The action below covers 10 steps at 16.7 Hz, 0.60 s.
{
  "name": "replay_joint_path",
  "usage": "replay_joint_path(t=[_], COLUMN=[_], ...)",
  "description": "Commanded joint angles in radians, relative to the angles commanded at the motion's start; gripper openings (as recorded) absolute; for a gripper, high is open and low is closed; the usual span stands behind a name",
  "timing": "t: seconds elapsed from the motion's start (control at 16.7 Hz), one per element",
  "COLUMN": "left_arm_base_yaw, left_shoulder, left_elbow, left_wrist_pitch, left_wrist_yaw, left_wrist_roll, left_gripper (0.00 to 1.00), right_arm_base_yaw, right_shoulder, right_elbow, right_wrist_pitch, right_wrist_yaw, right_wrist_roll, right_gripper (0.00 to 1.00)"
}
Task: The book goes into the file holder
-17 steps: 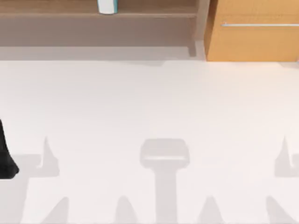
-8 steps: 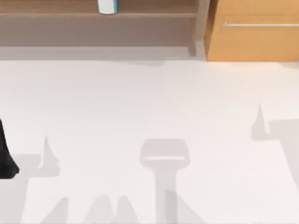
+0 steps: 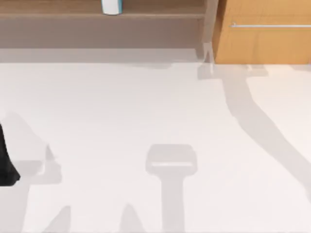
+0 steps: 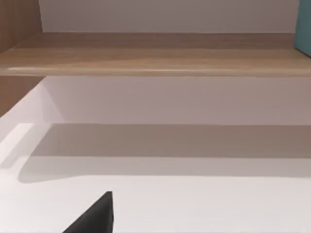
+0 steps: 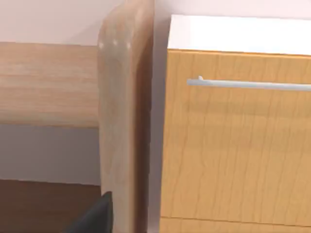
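- Top view: the book [image 3: 111, 7] stands upright on the wooden shelf [image 3: 160, 14], beside the drawer cabinet [image 3: 262, 43].
- Right wrist view: the cabinet's handle [image 5: 248, 84] close up; fingers' state cannot be told for either arm.

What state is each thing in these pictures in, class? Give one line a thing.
Book: upright on the shelf, untouched.
Cabinet: front shut, handle level.
Table: bare white top crossed by arm shadows.
Left arm: dark part at the table's left edge, away from the book.
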Motion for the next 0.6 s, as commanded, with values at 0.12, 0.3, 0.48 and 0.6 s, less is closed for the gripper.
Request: replay_joint_path(t=[0.12, 0.3, 0.48, 0.6], left_arm_base_yaw=[0.000, 0.000, 0.000, 0.000], left_shoulder=[0.000, 0.000, 0.000, 0.000], left_elbow=[0.000, 0.000, 0.000, 0.000], left_wrist_pitch=[0.000, 0.000, 0.000, 0.000], left_wrist_yaw=[0.000, 0.000, 0.000, 0.000], left_wrist_roll=[0.000, 0.000, 0.000, 0.000], left_gripper=[1.00, 1.00, 1.00, 1.00], right_arm_base_yaw=[0.064, 0.146, 0.211, 0.243], right_shoulder=[0.230, 0.563, 0.859, 1.021], right_elbow=[0.190, 0.462, 0.704, 0.839], right_wrist_pitch=[0.031, 0.081, 0.130, 0.161], right_wrist_yaw=[0.075, 0.175, 0.254, 0.296], right_wrist_roll=[-0.002, -0.002, 0.000, 0.001], right_gripper=[1.00, 1.00, 1.00, 1.00])
